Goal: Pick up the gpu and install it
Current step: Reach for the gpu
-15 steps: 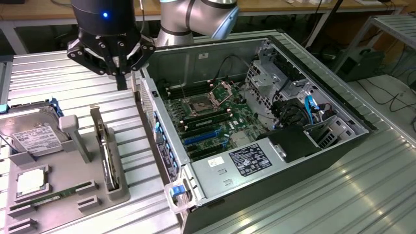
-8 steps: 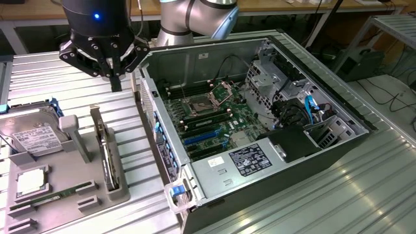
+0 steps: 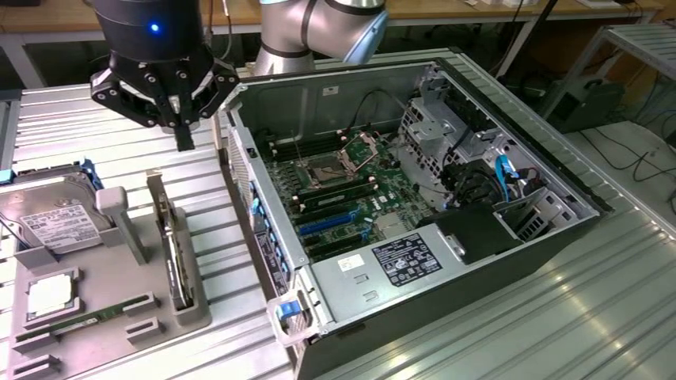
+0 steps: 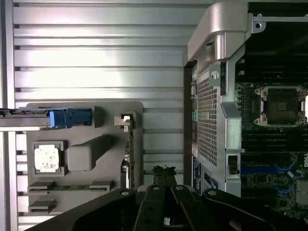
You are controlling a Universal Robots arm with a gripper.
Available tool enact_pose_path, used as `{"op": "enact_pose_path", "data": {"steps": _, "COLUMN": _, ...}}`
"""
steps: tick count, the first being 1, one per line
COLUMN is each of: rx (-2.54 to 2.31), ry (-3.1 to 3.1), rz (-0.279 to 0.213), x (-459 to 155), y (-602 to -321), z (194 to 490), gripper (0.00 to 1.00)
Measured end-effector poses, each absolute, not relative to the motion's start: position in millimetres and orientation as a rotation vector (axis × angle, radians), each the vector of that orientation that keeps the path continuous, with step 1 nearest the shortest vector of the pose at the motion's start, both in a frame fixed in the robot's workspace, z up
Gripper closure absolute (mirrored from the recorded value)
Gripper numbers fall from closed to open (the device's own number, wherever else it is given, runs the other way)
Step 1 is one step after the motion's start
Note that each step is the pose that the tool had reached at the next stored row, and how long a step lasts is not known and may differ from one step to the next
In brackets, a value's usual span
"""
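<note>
One ribbed metal table [image 3: 528, 317], gpu [image 3: 167, 237] upright, wooden benches [image 3: 476, 9] behind

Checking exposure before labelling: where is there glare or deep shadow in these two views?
Exterior view: glare whitens the table beside the computer case; the computer case interior is dim. Wrist view: a bright band washes the table; the motherboard sits in shadow.
</note>
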State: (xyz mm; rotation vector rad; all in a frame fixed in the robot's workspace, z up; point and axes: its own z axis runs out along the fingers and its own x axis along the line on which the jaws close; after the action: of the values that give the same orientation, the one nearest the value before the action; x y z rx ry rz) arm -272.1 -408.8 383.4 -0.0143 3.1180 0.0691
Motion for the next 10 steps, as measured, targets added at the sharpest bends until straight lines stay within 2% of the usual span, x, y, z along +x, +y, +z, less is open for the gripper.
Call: {"op": "enact_pose_path", "data": {"steps": 10, "rx": -0.076, "ry": 3.118, "rz": 0.070, "x": -288, "y": -409, "z": 383, "gripper": 0.89}}
